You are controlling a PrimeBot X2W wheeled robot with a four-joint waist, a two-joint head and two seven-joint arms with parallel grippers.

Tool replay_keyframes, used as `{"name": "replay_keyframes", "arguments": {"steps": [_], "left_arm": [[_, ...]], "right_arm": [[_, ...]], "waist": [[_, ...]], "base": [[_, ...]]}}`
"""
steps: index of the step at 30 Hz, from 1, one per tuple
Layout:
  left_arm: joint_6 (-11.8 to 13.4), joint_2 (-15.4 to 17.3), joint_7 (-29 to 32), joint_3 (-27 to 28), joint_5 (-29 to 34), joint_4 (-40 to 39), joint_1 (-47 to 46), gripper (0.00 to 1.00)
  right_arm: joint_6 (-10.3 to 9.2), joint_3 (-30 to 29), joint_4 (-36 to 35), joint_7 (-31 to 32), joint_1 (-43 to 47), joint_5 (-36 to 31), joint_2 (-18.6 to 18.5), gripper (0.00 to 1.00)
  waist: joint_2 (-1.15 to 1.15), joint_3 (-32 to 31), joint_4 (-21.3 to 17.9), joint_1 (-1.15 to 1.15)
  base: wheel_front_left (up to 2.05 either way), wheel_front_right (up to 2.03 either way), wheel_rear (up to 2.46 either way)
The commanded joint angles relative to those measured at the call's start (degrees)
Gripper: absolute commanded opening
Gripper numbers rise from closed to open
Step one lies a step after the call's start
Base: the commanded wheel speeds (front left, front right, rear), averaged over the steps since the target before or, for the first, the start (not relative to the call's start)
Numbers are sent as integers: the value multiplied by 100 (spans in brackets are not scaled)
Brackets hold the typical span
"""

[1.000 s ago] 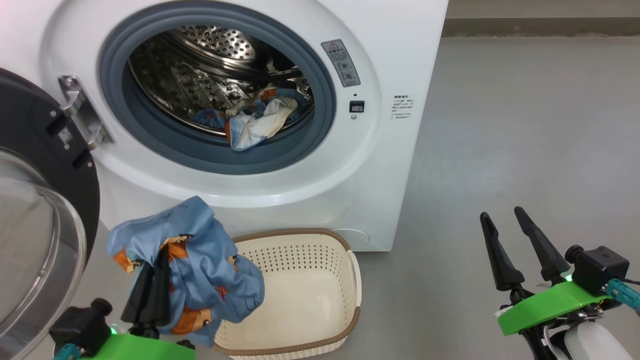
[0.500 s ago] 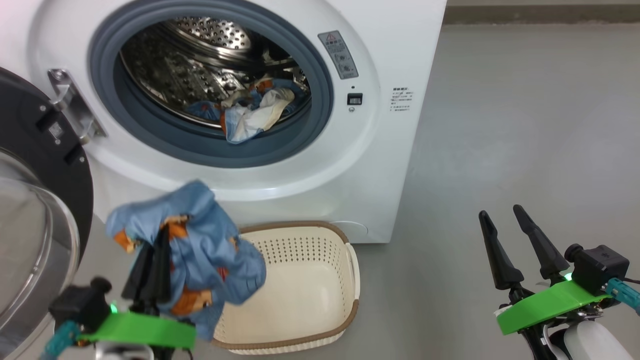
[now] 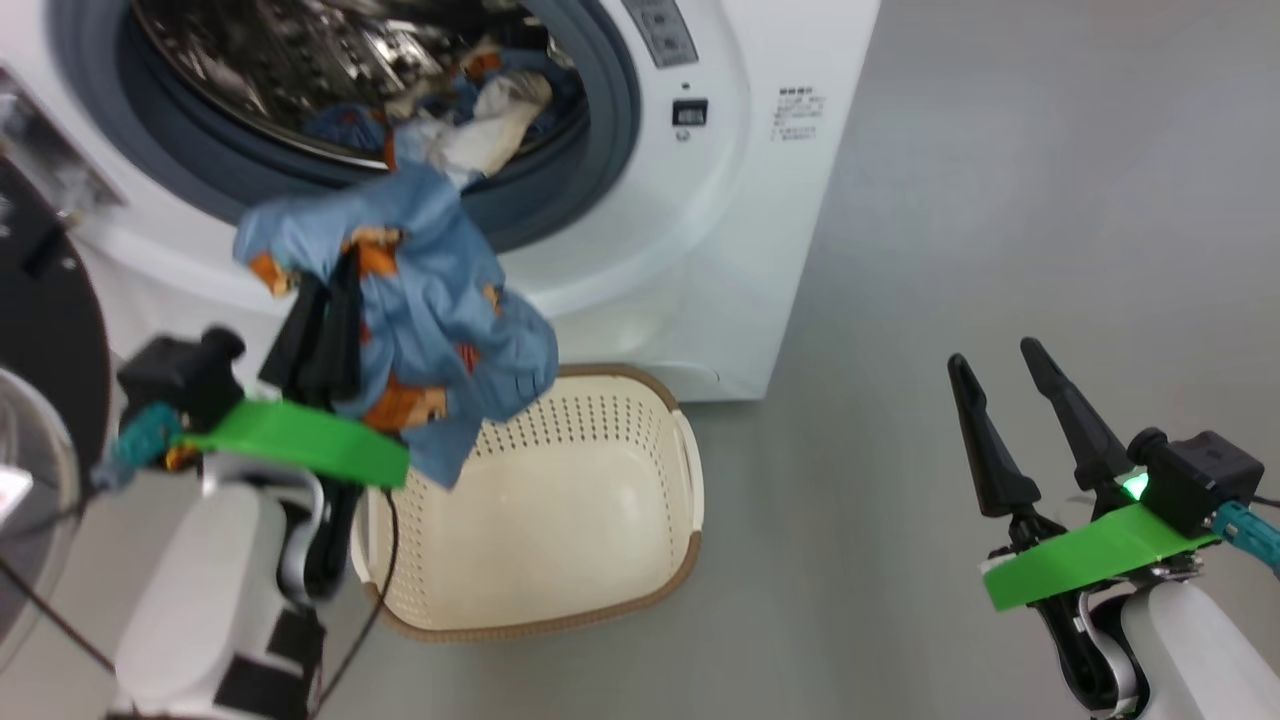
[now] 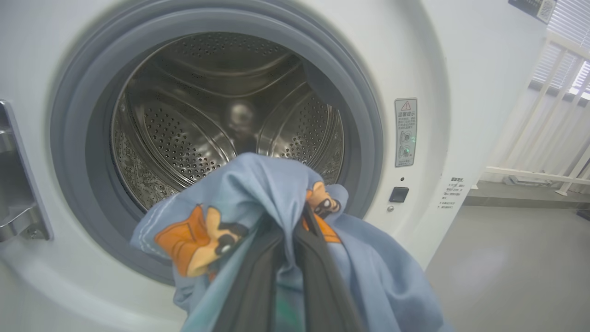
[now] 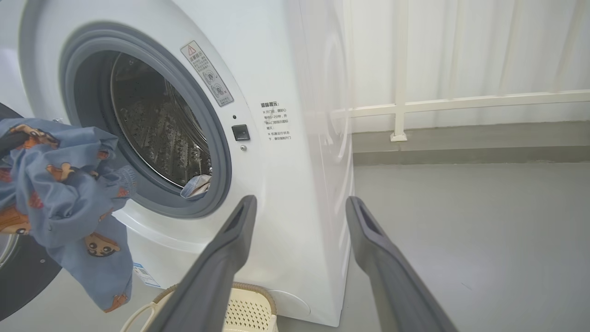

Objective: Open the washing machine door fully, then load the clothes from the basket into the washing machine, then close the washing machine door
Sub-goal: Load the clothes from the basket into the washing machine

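- My left end effector (image 3: 325,300) is raised with its fingers pointing level towards the mouth of the washing machine (image 3: 700,250). It is clamped shut on a light blue garment (image 3: 440,290) with orange-brown prints, and the cloth drapes over both fingers.
- That garment hangs in the air above the basket's (image 3: 560,625) far left corner, in front of the grey-blue seal (image 3: 612,130) and not yet inside the drum.
- My right end effector (image 3: 992,355) stands well apart to the right over the floor (image 3: 1000,200), fingers level and spread, holding nothing.
- The head view shows most of the basket, on the floor just before the machine. It also shows a heap of clothes (image 3: 470,110), blue and cream-white, at the drum's lip.
- The left wrist view looks past the garment (image 4: 221,207) straight into the perforated steel drum (image 4: 184,129).
- The right wrist view takes the machine from the side. It shows a white railing (image 5: 461,101) behind and the washing machine door (image 5: 23,281) swung open at lower left.
- I count two end effectors, one machine, one door, one basket and one held garment. I cannot count the pieces in the heap.
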Motion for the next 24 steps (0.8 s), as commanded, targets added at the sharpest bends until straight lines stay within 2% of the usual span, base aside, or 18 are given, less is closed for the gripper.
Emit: {"name": "replay_keyframes", "arguments": {"steps": [1,14,24], "left_arm": [[-29,235,-37,106,-47,69,-472,0],[-29,603,-37,63,-110,1403,-2636,0],[-29,969,-37,93,-57,2123,-3777,0]], "right_arm": [[31,125,-167,-46,-175,-61,-48,100],[31,230,-369,-46,-775,-302,262,100],[31,278,-465,-46,-976,-403,454,100]], "waist": [[0,515,-222,-1],[0,1844,-784,-1],[0,2459,-1198,-1]], "base": [[0,0,0],[0,0,0],[0,0,0]]}}
